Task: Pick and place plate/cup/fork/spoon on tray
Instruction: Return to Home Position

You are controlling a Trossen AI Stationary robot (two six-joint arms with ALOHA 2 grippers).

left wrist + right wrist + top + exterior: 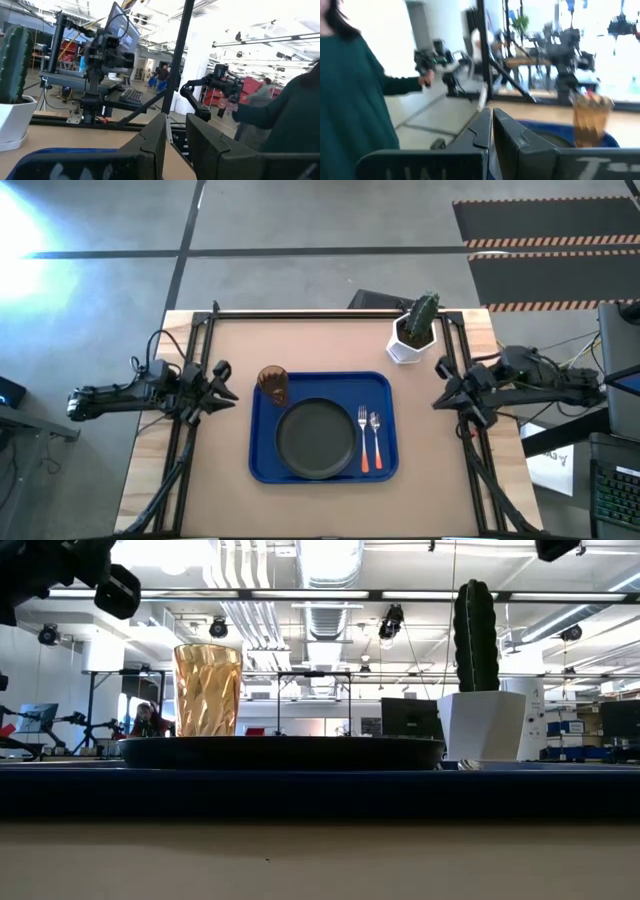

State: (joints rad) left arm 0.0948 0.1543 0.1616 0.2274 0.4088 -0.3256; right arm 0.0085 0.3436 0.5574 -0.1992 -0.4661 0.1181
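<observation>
Now, task state, read from the near edge of the tabletop outward.

- The blue tray sits mid-tabletop, squared to the edges.
- The black plate lies flat inside it, filling most of the middle.
- Just beside the plate, on the right arm's side, are the fork and spoon. They lie parallel with orange handles toward the near edge, the fork closer to the plate. Both rest on the tray floor, apart from the plate rim as far as the high view shows.
- The amber cup stands in the tray's far corner on the left arm's side. The low view shows it upright behind the plate.

Judgement: all four pieces are on the tray, so the placing is done, and none of the set lies on the bare tabletop. Only the arms' retreat to rest looks outstanding, and both appear close to it.

Jaws:
- The left gripper hangs off the tray's left side, level with the cup and apart from it. Its wrist view shows the jaws parted by a narrow slit, with nothing between them and touching nothing.
- The right gripper is off the tray's right side, likewise apart from everything. Its jaws are closed to a hairline and empty.

Farthest back, a white cactus pot stands at the far right corner, off the tray and not part of the set.
</observation>
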